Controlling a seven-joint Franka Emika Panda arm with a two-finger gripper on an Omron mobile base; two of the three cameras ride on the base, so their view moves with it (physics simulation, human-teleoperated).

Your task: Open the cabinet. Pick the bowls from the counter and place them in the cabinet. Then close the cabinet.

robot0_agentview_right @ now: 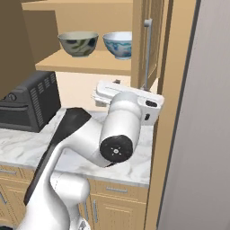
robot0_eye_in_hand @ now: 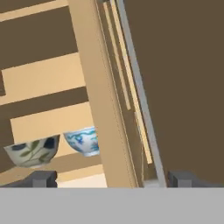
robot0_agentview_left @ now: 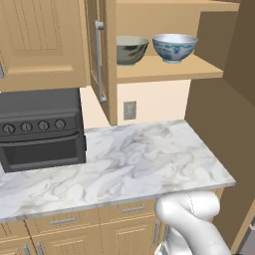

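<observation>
The cabinet [robot0_agentview_left: 164,72] stands open, and both bowls sit side by side on its lower shelf. The olive-grey bowl [robot0_agentview_left: 130,49] [robot0_agentview_right: 78,43] [robot0_eye_in_hand: 33,151] is on the left and the white bowl with blue pattern [robot0_agentview_left: 174,47] [robot0_agentview_right: 119,45] [robot0_eye_in_hand: 83,141] on the right. My gripper [robot0_eye_in_hand: 113,178] is open and holds nothing. It is below the shelf, close to the right door [robot0_agentview_right: 152,40] [robot0_eye_in_hand: 98,96]. In the hand view that door's edge and its silver bar handle [robot0_agentview_right: 147,54] [robot0_eye_in_hand: 138,96] rise between my fingertips [robot0_eye_in_hand: 43,178]. Whether they touch the handle I cannot tell.
The left door [robot0_agentview_left: 102,55] hangs open over the marble counter [robot0_agentview_left: 129,164] [robot0_agentview_right: 18,148]. A black oven [robot0_agentview_left: 40,129] [robot0_agentview_right: 29,103] stands on the counter's left. A tall brown side panel [robot0_agentview_left: 219,124] bounds the counter's right. Low drawers [robot0_agentview_left: 62,219] run under the edge.
</observation>
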